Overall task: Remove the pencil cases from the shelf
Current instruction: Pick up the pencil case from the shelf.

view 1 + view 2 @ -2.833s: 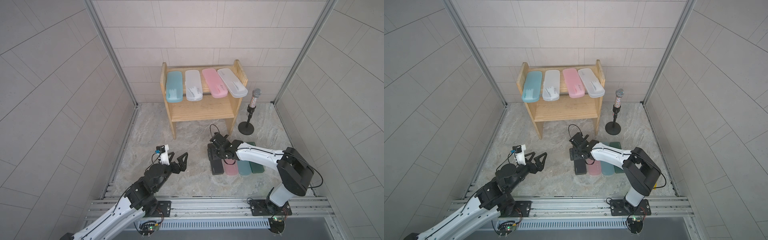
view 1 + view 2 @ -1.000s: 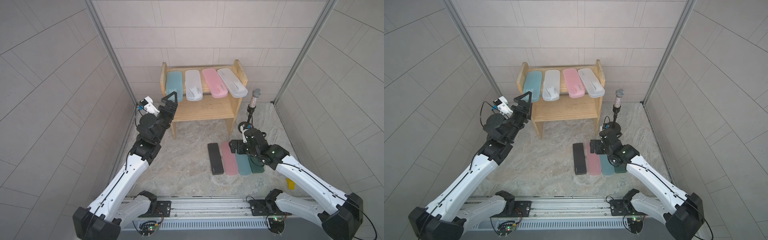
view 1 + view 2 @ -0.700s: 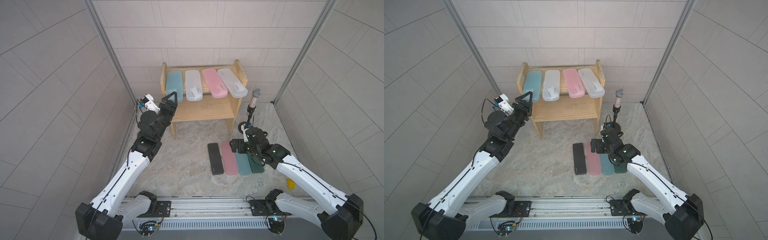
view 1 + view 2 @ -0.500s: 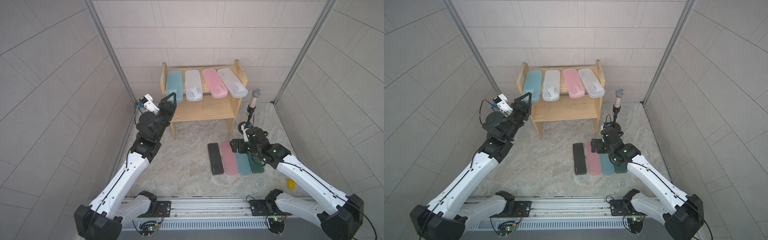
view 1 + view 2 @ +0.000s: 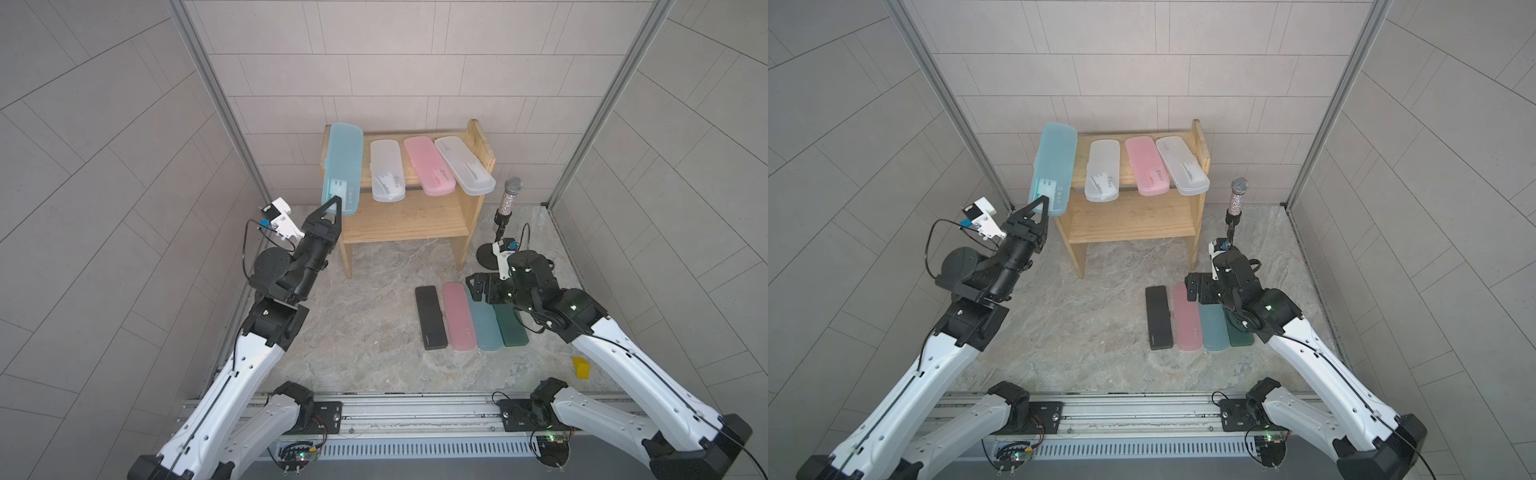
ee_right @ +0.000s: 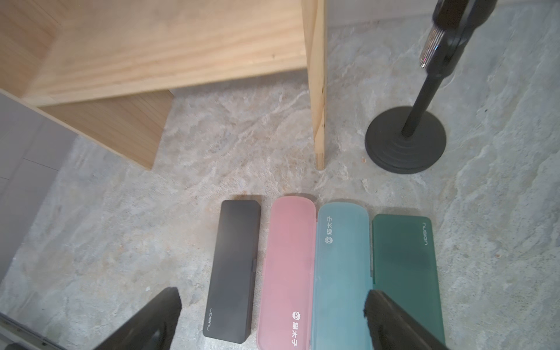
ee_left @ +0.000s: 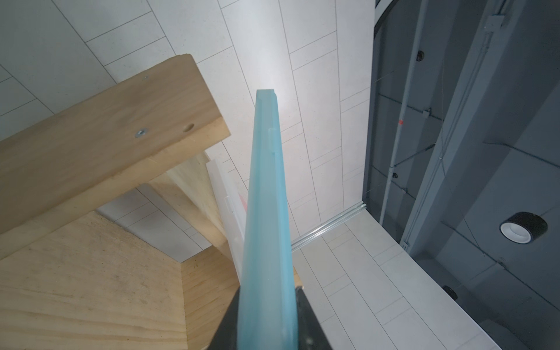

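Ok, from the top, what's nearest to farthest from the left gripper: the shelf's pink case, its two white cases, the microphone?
1. white case, beside the gripped blue case.
2. pink case, middle of the shelf.
3. other white case, shelf's right end.
4. microphone, on the floor beyond.

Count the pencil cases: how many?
8. On the floor: black case, pink case, blue case, green case. On the shelf: white case, pink case, white case. In the left gripper: blue case.
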